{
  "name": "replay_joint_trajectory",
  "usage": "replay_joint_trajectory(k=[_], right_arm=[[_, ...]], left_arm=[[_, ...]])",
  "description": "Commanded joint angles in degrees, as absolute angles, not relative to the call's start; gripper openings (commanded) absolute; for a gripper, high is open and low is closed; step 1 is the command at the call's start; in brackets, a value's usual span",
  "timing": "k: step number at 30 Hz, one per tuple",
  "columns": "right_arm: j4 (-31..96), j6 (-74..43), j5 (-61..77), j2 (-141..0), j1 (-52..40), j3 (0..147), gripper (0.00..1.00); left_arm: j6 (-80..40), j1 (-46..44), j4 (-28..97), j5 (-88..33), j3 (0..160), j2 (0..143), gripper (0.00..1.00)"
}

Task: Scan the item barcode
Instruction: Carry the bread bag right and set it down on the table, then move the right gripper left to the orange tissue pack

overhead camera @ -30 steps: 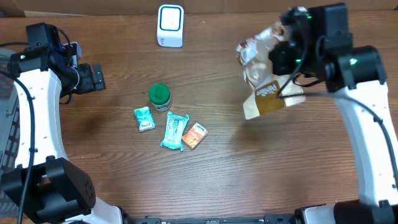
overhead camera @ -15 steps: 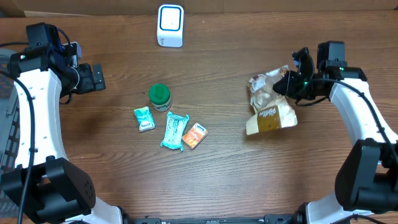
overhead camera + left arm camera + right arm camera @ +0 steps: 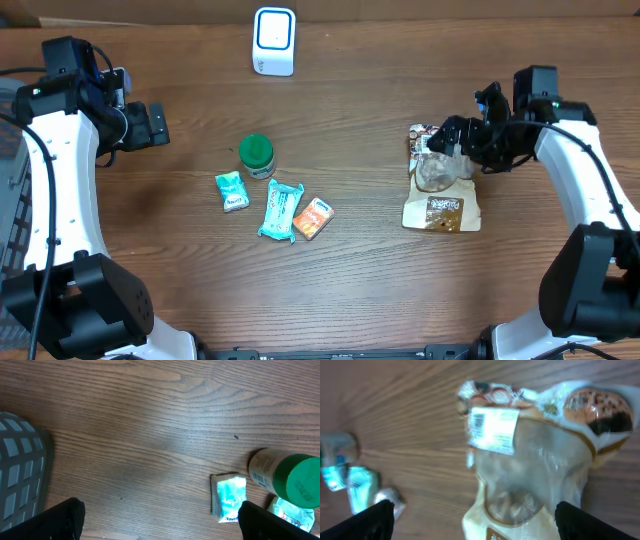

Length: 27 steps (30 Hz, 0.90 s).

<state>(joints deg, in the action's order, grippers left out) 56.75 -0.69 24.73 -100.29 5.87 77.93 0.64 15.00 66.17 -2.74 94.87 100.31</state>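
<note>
The wooden table [image 3: 360, 280] is taking up the whole scene, with a white-sleeved arm reaching in from either side. Over by the right gripper [image 3: 474, 506], a crinkly snack bag [image 3: 440, 190] is lying flat on the wood. Its clear upper end is sitting directly beneath the gripper and its tan lower end is pointing away toward the near edge. Those fingers [image 3: 375, 517] are standing spread as wide as they go on either side of the bag, closing on nothing. A white barcode sticker [image 3: 492, 430] is facing up just ahead of them. The white scanner [image 3: 274, 41] is standing well apart from that gripper, off toward the far edge.

The left gripper [image 3: 161, 510] is hovering wide open too, holding nothing, with bare wood under it. A grey basket [image 3: 20, 477] is showing just off one side of it. On the other side a green-capped bottle [image 3: 285, 477] is lying near it, with a teal packet [image 3: 228, 496] beside the bottle. Farther from that gripper, a longer teal packet [image 3: 280, 210] and a small orange packet [image 3: 314, 217] are lying touching each other.
</note>
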Motion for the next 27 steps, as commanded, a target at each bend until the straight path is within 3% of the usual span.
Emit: replay_joint_trajectory(k=[1,8,11,13,15,27], right_arm=[[59.92,-3.51,26.24,-99.63,4.8,85.19,1.0],[59.59,-12.14,31.81,-100.12,-1.41,84.95,1.0],[56.62,-14.81,31.66,-100.4,-6.26,82.35,0.82],[53.69,-18.11,31.2,-100.68,-9.76,80.2,0.65],[50.98,-23.64,27.9,-101.41,-13.78,78.24,0.57],[47.81,-31.79,23.33,-103.63,-30.22,73.23,0.54]], left_arm=[[1.93,14.98,66.11,-2.76,95.79,100.4,1.0],[1.93,14.98,66.13,-2.76,95.79,100.4,1.0],[1.93,14.98,66.13,-2.76,95.79,100.4,1.0],[1.93,14.98,66.13,-2.76,95.79,100.4,1.0],[1.93,14.98,66.13,-2.76,95.79,100.4,1.0],[1.93,14.98,66.13,-2.76,95.79,100.4,1.0]])
